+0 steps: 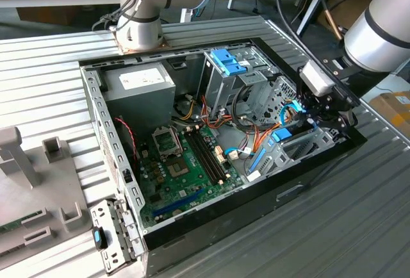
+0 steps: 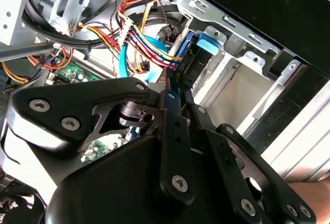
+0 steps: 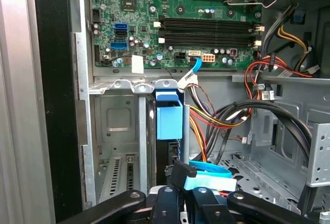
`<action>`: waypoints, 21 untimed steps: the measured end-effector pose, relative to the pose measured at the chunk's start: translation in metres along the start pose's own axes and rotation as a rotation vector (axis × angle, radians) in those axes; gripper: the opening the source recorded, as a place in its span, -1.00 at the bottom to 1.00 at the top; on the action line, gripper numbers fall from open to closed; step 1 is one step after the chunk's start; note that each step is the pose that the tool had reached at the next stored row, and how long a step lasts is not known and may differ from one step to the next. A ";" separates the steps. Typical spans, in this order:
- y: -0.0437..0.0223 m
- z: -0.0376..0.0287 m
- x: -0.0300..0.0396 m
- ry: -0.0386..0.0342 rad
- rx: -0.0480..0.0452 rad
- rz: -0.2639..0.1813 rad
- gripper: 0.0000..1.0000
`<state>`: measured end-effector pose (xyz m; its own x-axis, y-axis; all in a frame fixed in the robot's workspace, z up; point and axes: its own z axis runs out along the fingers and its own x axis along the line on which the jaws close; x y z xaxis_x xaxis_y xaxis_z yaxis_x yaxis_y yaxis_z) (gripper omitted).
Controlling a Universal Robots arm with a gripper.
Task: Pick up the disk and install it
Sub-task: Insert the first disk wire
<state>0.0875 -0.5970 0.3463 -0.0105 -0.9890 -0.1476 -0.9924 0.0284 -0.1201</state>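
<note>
Presently the black articulated tool (image 1: 330,113) on the silver arm reaches into the open black desktop computer case (image 1: 192,223), which lies on the grey ribbed metal bench (image 1: 333,239) with its far side near another arm's base. The tool sits over the drive bay of perforated grey sheet metal (image 1: 307,147) at the case edge nearest the exterior view's right. In the first wrist view the disk (image 3: 169,118), a flat drive in a bright blue plastic carrier frame, stands on edge in a slot of that bay, directly ahead of the tool (image 3: 178,182), with its long axis running away from the tool toward the green motherboard (image 3: 180,7). The tool's fingers (image 3: 183,171) are closed to a narrow gap and appear to pinch a cable's plug at the disk's near end, though the contact itself is partly hidden, so this is a judgement. Beside the disk run glossy red, yellow and black power wires (image 3: 227,118) and a flat light-blue ribbon cable (image 3: 209,168), lying close to the tool's path.
</note>
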 end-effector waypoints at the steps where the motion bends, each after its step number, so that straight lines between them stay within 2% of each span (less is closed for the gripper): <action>1: 0.0000 0.0000 0.0007 0.0002 0.0001 0.000 -0.67; 4: 0.0020 0.0027 0.0013 0.0000 0.0001 0.000 -0.67; 11: 0.0014 0.0031 0.0013 -0.0014 0.0001 0.000 -0.67; 14: 0.0015 0.0032 0.0016 -0.0063 0.0000 0.001 -0.67; 15: 0.0015 0.0033 0.0030 -0.0098 0.0000 0.001 -0.67; 18: 0.0016 0.0050 0.0070 -0.0097 0.0000 0.001 -0.67; 21: 0.0016 0.0053 0.0074 -0.0096 0.0000 0.001 -0.67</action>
<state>0.0865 -0.6035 0.3399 -0.0108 -0.9875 -0.1572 -0.9923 0.0299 -0.1199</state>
